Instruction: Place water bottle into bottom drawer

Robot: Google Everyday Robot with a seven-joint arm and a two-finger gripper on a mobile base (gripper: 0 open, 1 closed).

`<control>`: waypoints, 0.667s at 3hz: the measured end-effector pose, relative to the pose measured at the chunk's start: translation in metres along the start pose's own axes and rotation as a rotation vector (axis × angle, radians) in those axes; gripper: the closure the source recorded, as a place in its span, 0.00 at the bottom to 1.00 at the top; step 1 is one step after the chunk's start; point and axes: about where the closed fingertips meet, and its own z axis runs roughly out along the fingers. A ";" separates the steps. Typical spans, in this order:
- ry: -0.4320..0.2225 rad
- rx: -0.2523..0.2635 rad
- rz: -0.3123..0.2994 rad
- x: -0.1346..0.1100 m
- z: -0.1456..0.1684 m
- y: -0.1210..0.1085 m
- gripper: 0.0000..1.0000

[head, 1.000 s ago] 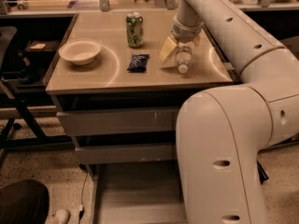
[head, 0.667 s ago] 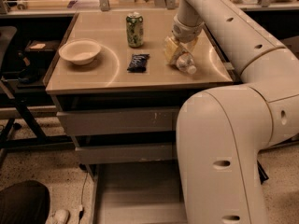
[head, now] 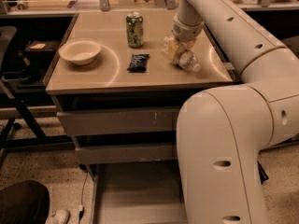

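The water bottle (head: 188,61), clear with a white cap, lies tilted at the right side of the tan tabletop (head: 93,76), cap pointing to the front right. My gripper (head: 174,50) reaches down from the long cream arm and is shut on the bottle's rear end, just above the tabletop. The bottom drawer (head: 135,192) is pulled open below the table, showing a flat grey floor with nothing in it. Its right part is hidden behind my arm's body (head: 219,162).
A green soda can (head: 134,30) stands at the back middle of the tabletop. A dark snack packet (head: 138,62) lies left of the bottle and a white bowl (head: 80,51) sits far left. Two upper grey drawers (head: 117,121) are closed. A black chair (head: 7,45) stands at left.
The bottle has swung from lying under the gripper with its cap straight toward the front to lying tilted with its cap toward the front right. The gripper has barely shifted.
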 end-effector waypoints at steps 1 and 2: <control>-0.034 -0.023 -0.022 0.009 -0.019 0.004 1.00; -0.068 -0.058 -0.009 0.034 -0.043 0.012 1.00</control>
